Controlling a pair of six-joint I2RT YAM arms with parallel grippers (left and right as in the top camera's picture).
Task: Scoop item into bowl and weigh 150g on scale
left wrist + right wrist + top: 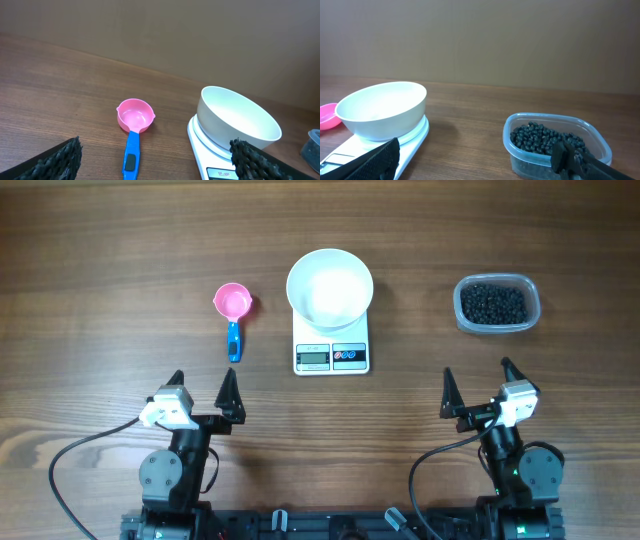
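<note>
Overhead, my left hand point(203, 378) sat near my edge of the bench point(100, 260), its fingers spread wide apart and gripping nothing. My right hand point(478, 370) matched it on the other side, fingers just as wide and also gripping nothing.

Between the two and farther out lay the scale point(332, 357), its display and buttons turned toward me; the reading was too small to make out. The bowl point(330, 288) stood on the scale's platform and overhung it on both sides, its inside plain white.

The beans point(493, 304) lay in a dark heap inside a clear tub point(461, 308), well to the right of the scale and out beyond my right hand. A scoop point(232, 303) lay to the left of the scale, apart from it, with its pink cup away from me and its blue handle pointing back toward my left hand, which was well short of it.

From my left wrist, the scoop point(134, 120) rested flat between my two fingers, the bowl point(235, 120) to its right. From my right wrist, the tub point(600, 145) sat just ahead of one finger, with the bowl point(382, 112) on the scale point(415, 137) off to the left.
</note>
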